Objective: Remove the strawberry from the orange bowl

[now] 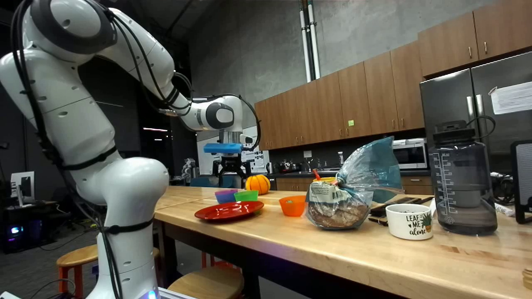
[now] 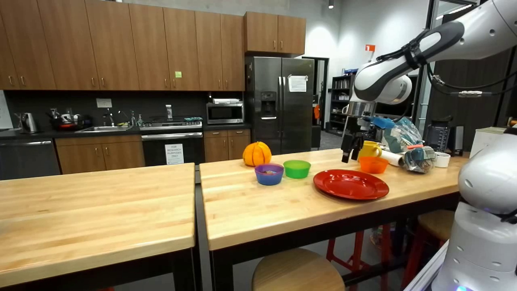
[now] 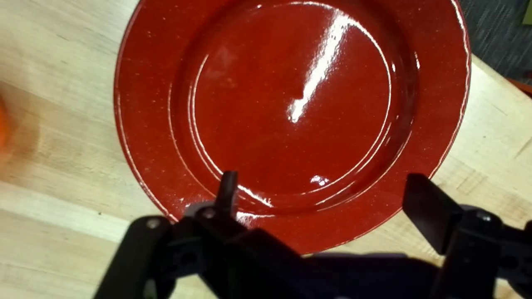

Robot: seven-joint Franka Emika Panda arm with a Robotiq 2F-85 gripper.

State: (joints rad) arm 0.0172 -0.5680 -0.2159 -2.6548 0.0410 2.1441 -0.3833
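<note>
Glossy plate [image 3: 291, 145], smooth wood tabletop [image 2: 262, 206], plastic-looking orange bowl [image 1: 292, 206], matt fingers [image 3: 429, 211], metallic refrigerator [image 2: 297, 117]

End effector [image 1: 231, 177] above table [image 1: 349, 243], red plate [image 1: 226, 211], orange bowl [image 1: 293, 207] (beside plastic bag [image 1: 338, 203])

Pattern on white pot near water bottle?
White pot: black lettering and a printed pineapple; clearest in an exterior view.

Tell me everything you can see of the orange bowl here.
The orange bowl is small and round, apparently plastic, with plain, smooth sides narrowing toward the base. It stands upright on the wooden tabletop, between the red plate and the plastic bag in an exterior view; whether the bag touches it, I cannot tell. The open gripper is clear of it. Its contents cannot be made out. At the wrist view's left edge only a sliver, likely of this bowl, shows.
</note>
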